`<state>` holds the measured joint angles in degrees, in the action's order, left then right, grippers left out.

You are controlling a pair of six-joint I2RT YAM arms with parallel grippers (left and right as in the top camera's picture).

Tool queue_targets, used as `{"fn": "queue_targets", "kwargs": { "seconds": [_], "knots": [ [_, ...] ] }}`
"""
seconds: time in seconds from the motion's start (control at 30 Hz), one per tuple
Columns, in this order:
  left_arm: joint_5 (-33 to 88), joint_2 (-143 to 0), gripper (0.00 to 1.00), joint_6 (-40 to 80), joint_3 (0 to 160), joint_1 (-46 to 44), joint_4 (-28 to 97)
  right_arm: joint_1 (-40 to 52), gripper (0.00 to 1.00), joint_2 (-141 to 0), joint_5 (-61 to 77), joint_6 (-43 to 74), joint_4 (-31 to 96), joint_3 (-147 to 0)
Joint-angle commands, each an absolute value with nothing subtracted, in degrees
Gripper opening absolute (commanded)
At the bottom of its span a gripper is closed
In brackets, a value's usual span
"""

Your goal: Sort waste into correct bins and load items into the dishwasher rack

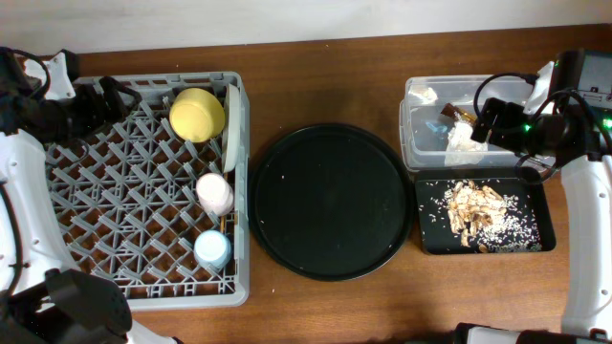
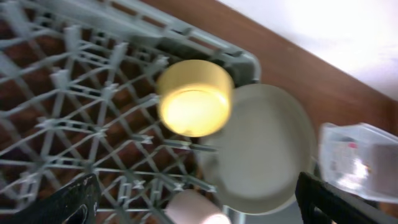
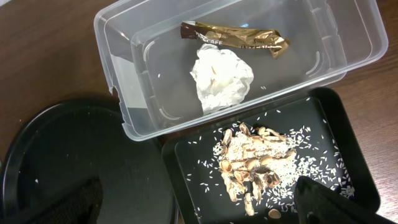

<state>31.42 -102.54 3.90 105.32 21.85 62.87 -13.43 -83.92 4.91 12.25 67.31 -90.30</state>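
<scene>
The grey dishwasher rack (image 1: 115, 205) holds the yellow bowl (image 1: 197, 113) (image 2: 194, 98), the pale plate on edge (image 1: 232, 119) (image 2: 264, 149), the pink cup (image 1: 215, 193) and the blue cup (image 1: 212, 249). A thin wooden sliver, maybe the chopsticks (image 1: 228, 225), shows between the cups. The clear tub (image 1: 417, 143) (image 3: 124, 118) holds the white napkin (image 3: 221, 78) and gold-brown wrapper (image 3: 236, 38). The black rectangular tray (image 1: 545, 239) (image 3: 186, 174) holds food scraps (image 3: 255, 162). My left gripper (image 1: 105, 96) (image 2: 199, 211) is open over the rack's far left. My right gripper (image 1: 497, 119) (image 3: 199, 205) is open above the tub.
The large round black tray (image 1: 330, 201) (image 3: 74, 155) lies between the rack and the bins, with a few crumbs on it. Rice grains are scattered in the black rectangular tray. The table's far edge runs just behind the rack and the tub.
</scene>
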Motion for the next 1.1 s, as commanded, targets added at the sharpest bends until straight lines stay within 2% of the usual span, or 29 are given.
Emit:
{"fn": "queue_targets", "kwargs": {
  "seconds": [0.0, 0.17, 0.27, 0.47, 0.7, 0.8, 0.87, 0.93, 0.97, 1.07],
  "knots": [
    [21.6, -102.6, 0.99, 3.6, 105.7, 22.1, 62.9, -13.5, 0.99, -83.9, 4.0, 12.7, 67.3, -90.3],
    [21.5, -102.6, 0.99, 3.6, 105.7, 22.1, 62.9, -13.3, 0.99, -83.2, 4.0, 12.7, 67.3, -89.8],
    [21.5, -102.6, 0.99, 3.6, 105.7, 22.1, 62.9, -10.6, 0.99, -78.0, 4.0, 12.7, 67.3, -89.8],
    [21.5, -102.6, 0.99, 3.6, 105.7, 22.1, 62.9, 3.9, 0.99, -56.3, 2.6, 11.2, 67.6, -89.8],
    [21.5, -102.6, 0.99, 3.6, 105.7, 22.1, 62.9, 4.9, 0.99, -28.7, -0.9, -0.8, 66.8, -86.5],
    [21.5, -102.6, 0.99, 3.6, 105.7, 22.1, 62.9, 4.8, 0.99, -15.5, -0.9, -4.5, 58.0, -75.1],
    [21.5, -102.6, 0.99, 3.6, 105.7, 22.1, 62.9, 4.8, 0.98, -7.9, -0.9, -4.5, 47.3, -63.1],
    [21.5, -102.6, 0.99, 3.6, 105.7, 22.1, 62.9, 4.8, 0.99, -2.1, 1.2, -4.5, 31.5, -49.0],
    [21.5, -102.6, 0.99, 3.6, 105.7, 22.1, 62.9, 4.8, 0.99, -0.2, 2.6, -4.5, 19.4, -39.5],
    [21.5, -102.6, 0.99, 3.6, 105.7, 22.1, 62.9, 4.8, 0.99, -0.2, 4.1, -4.5, -2.5, -21.7]
  ]
}}
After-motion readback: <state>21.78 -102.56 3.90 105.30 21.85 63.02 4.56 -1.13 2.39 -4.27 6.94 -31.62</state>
